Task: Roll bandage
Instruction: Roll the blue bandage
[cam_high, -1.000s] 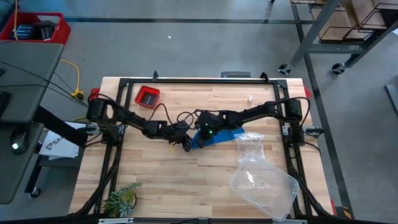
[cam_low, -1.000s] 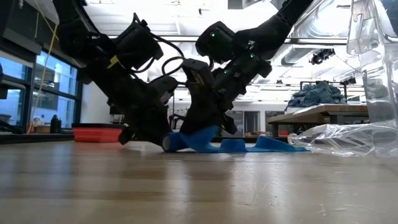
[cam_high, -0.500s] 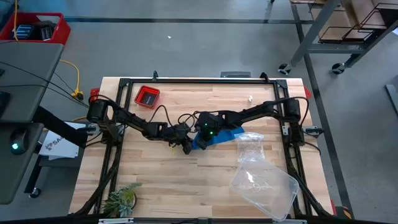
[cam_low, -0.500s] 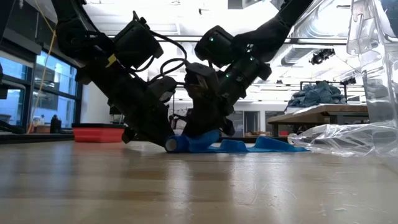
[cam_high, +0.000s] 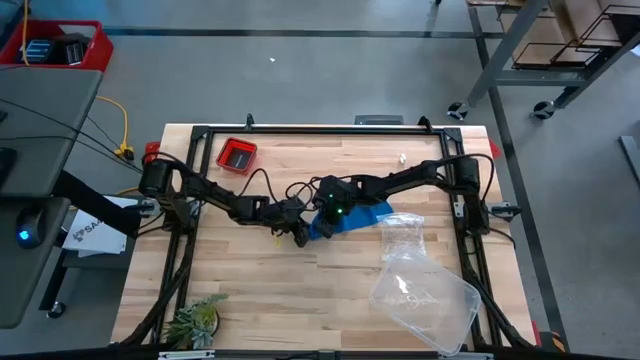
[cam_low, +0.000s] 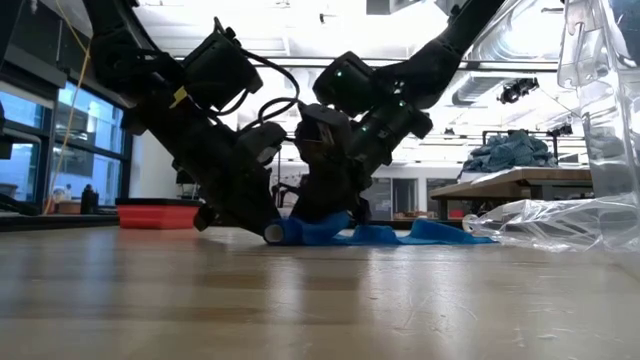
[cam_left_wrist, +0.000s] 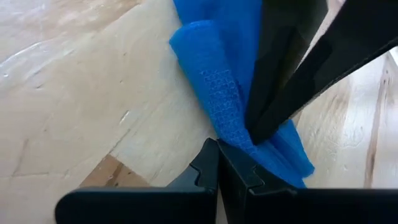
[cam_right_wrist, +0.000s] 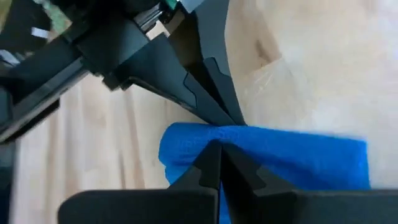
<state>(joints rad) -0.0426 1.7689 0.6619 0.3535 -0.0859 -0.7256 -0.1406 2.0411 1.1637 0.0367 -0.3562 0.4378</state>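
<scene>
Table (cam_high: 250, 300): your work sits at its middle.
Bandage (cam_high: 362, 216): long axis runs left to right; the flat tail trails right toward the bag (cam_high: 405, 240), the rolled end (cam_low: 290, 231) lies left.
Right gripper (cam_high: 322, 212): clenched, tips pressing the bandage beside the roll.
Left gripper (cam_high: 300, 233): clenched, meets the rolled end from the left, seemingly nearer it.

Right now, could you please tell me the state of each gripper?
Left gripper: shut, its tips pinching the rolled end of the bandage.
Right gripper: shut, its tips on the same bandage end.
</scene>
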